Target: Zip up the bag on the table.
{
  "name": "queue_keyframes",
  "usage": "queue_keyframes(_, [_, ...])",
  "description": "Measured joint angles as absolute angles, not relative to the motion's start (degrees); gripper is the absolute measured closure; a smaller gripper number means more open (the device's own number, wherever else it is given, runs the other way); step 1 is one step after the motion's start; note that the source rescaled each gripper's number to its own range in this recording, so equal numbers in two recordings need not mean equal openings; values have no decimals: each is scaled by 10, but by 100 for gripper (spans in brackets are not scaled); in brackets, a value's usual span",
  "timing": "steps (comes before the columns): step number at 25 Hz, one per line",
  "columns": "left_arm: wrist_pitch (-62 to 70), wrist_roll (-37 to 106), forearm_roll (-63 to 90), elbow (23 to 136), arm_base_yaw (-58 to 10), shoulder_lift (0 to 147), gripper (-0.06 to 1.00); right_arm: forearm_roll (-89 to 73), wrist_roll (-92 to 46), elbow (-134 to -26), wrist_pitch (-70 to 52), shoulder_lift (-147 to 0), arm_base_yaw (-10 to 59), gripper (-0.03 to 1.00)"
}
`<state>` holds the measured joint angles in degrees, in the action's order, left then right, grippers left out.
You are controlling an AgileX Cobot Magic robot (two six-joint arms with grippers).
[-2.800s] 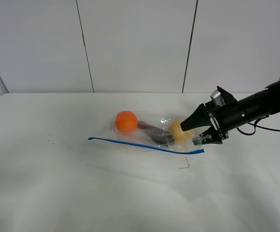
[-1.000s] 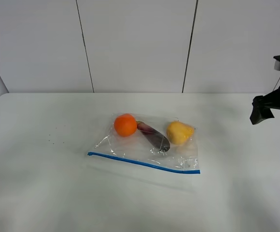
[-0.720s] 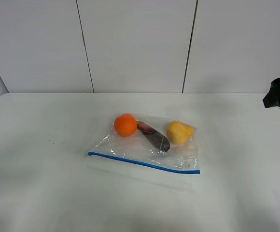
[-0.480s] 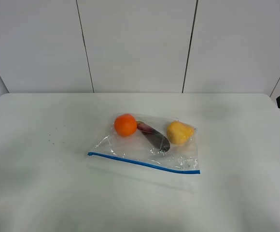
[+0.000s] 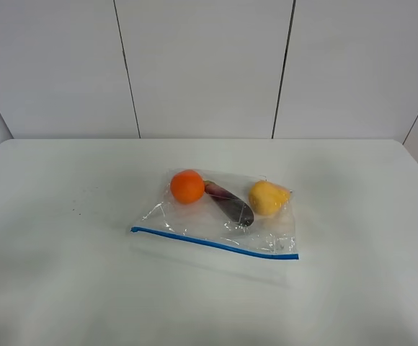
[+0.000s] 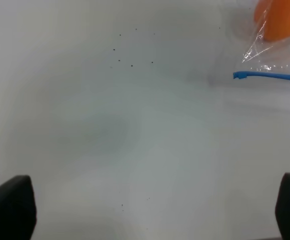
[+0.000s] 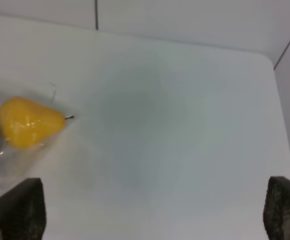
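Note:
The clear bag (image 5: 223,216) lies flat on the white table (image 5: 65,274), its blue zipper strip (image 5: 216,243) along the near edge. Inside are an orange (image 5: 187,186), a purple eggplant (image 5: 229,204) and a yellow pear (image 5: 267,197). Neither gripper shows in the exterior high view. My left gripper (image 6: 150,210) is open and empty over bare table, with the bag's corner (image 6: 265,55) and zipper end (image 6: 270,76) far off. My right gripper (image 7: 150,210) is open and empty, well away from the pear (image 7: 27,122).
White wall panels stand behind the table's far edge (image 5: 194,140). Small dark specks (image 6: 130,55) dot the tabletop to the left of the bag. The table's right edge (image 7: 280,115) shows in the right wrist view.
My right gripper let go of the bag's right end and drew back to the right, out of the exterior high view. The bag has settled flat and stays still.

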<state>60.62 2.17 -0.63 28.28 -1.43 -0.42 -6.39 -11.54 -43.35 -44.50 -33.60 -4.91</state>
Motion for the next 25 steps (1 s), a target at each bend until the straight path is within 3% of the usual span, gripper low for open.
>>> queue_keyframes(25, [607,22,-7,283,-14,-4,-6,-90,-118,-330,-582,2,-49,0])
